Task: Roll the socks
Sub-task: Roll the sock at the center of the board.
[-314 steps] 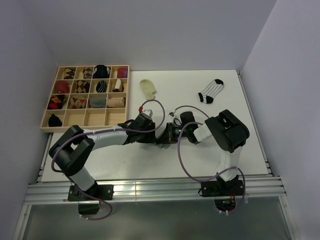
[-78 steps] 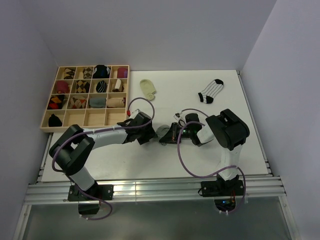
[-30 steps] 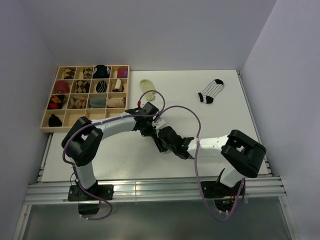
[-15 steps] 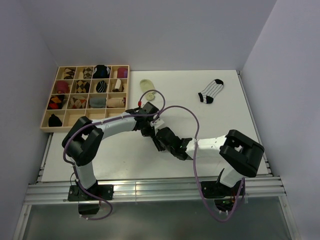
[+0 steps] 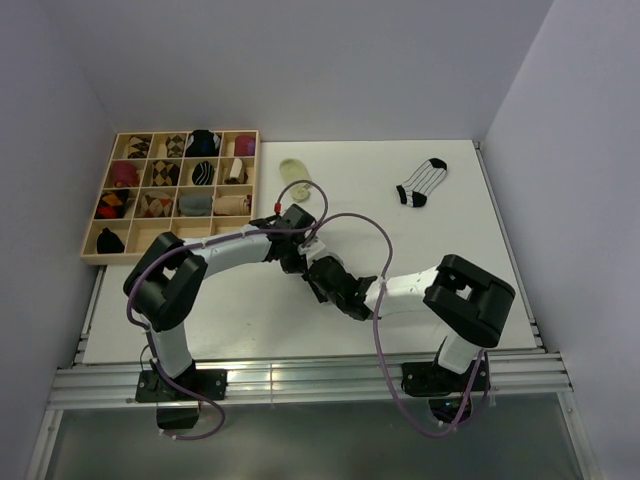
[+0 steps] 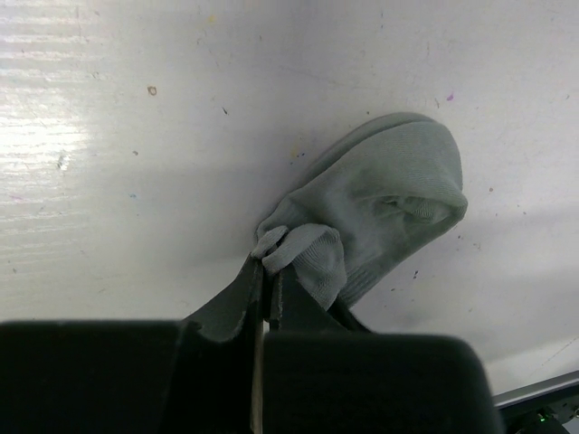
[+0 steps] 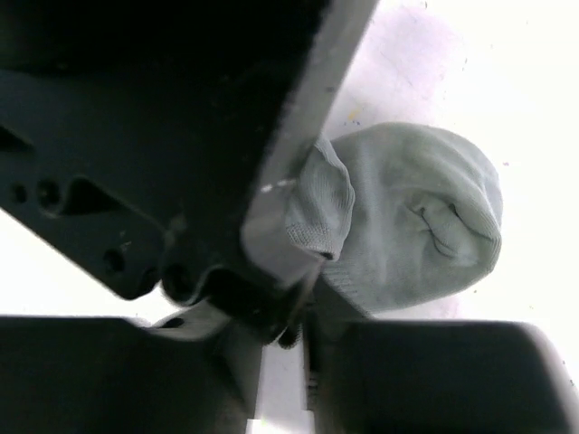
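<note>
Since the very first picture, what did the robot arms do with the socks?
The right arm swung its elbow toward the near edge, so the right gripper now reaches the plain grey sock from the near right. The left gripper shifted slightly farther away and is shut on a fold of it. The pale cream sock, the white black-striped sock and the wooden tray of rolled socks stayed put.

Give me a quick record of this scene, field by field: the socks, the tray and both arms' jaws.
grey sock: bunched, edge pinched
left gripper: jaws shut on grey sock
right gripper: at the grey sock, jaws unclear
cream sock: flat, by tray
striped sock: flat, far right
tray: rolled socks inside, some cells empty
</note>
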Tool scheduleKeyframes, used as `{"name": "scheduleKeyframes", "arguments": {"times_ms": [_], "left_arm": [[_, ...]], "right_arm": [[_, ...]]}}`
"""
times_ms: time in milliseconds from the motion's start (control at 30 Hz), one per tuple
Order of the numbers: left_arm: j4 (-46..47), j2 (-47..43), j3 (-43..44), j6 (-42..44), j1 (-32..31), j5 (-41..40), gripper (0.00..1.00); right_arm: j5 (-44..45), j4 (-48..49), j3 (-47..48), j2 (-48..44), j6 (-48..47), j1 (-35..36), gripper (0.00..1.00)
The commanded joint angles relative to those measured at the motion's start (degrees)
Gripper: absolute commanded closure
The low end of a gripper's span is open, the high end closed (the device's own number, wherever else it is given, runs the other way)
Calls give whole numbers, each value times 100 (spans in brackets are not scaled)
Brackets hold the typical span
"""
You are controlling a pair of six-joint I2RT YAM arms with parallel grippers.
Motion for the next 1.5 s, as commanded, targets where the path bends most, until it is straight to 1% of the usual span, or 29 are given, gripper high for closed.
{"name": "scheduleKeyframes", "arguments": {"times_ms": [0, 67, 100, 167, 200, 233, 267, 300, 367, 433, 467, 500, 533, 567, 600, 633, 667, 700, 733, 767, 800, 833, 967, 1100, 1200, 1267, 1333, 1367, 1467], "left_arm": [[210, -42, -73, 65, 24, 139, 100], [280, -147, -152, 57, 33, 121, 97], [341, -209, -187, 39, 33, 103, 93], [438, -393, -328, 4, 77, 68, 86], [525, -455, -381, -40, 86, 33, 77], [578, -534, -485, -66, 130, 16, 72], [631, -683, -556, -93, 147, -2, 68], [736, -771, -618, -154, 174, -28, 59], [851, -1069, -828, -233, 218, -169, 48], [983, -1263, -1021, -339, 261, -291, 35], [1018, -1473, -1092, -374, 279, -344, 28], [1079, -1580, -1232, -426, 297, -388, 20], [1210, -1694, -1312, -427, 314, -432, 18], [1308, -1886, -1391, -436, 332, -433, 17], [1387, -1967, -1548, -444, 332, -433, 16], [1475, -2046, -1620, -427, 332, -398, 16], [1641, -2142, -1690, -436, 332, -302, 16], [1686, -2161, -1804, -436, 332, -275, 17], [1739, -2178, -1857, -427, 332, -231, 17], [1835, -2196, -1919, -444, 332, -109, 18], [1879, -2187, -1980, -453, 332, -64, 19], [1932, -2178, -2094, -471, 332, -12, 19], [2196, -2117, -2358, -637, 332, 156, 21], [2424, -1959, -2438, -708, 323, 314, 21], [2433, -1783, -2385, -761, 323, 393, 21], [2670, -1643, -2367, -796, 323, 411, 21], [2697, -1511, -2324, -805, 323, 402, 23], [2671, -1467, -2271, -805, 323, 385, 26], [2671, -1326, -2209, -796, 323, 288, 31]], "right_arm": [[33, 61, 239, 170, 125, -14, 84], [-107, -44, 239, 100, 229, -93, 92], [-203, -71, 204, 47, 274, -137, 97], [-694, -220, 195, -93, 440, -339, 100], [-905, -281, 177, -137, 519, -453, 100], [-1412, -334, 151, -181, 590, -567, 100], [-1670, -343, 133, -260, 756, -821, 100], [-1829, -326, 90, -304, 827, -954, 100], [-2696, -378, 98, -340, 1056, -1331, 100], [-3234, -475, 203, -296, 1196, -1543, 100], [-3785, -493, 256, -244, 1301, -1640, 100], [-4034, -449, 317, -208, 1407, -1806, 100], [-4280, -397, 327, -173, 1521, -1877, 100], [-4596, -309, 327, -69, 1783, -1965, 100], [-5147, -125, 353, -7, 1934, -2149, 100], [-5440, 24, 336, 55, 2092, -2229, 100], [-5660, 174, 318, 177, 2450, -2316, 100], [-6028, 515, 257, 239, 2645, -2483, 100], [-6206, 675, 230, 310, 3013, -2554, 100], [-6347, 841, 204, 476, 3208, -2633, 100], [-6487, 1209, 143, 564, 3392, -2712, 100], [-6689, 1299, 142, 757, 3629, -2843, 100], [-6814, 1432, 186, 1161, 3877, -2968, 100], [-6937, 1941, 72, 1514, 4281, -3047, 100], [-6981, 1977, 45, 1734, 4370, -3100, 100], [-6963, 1933, 72, 1831, 4361, -3117, 100], [-6972, 1932, 81, 1892, 4387, -3135, 100], [-6981, 1968, 63, 1910, 4396, -3143, 100], [-6989, 1933, 89, 1936, 4387, -3161, 100]]}}
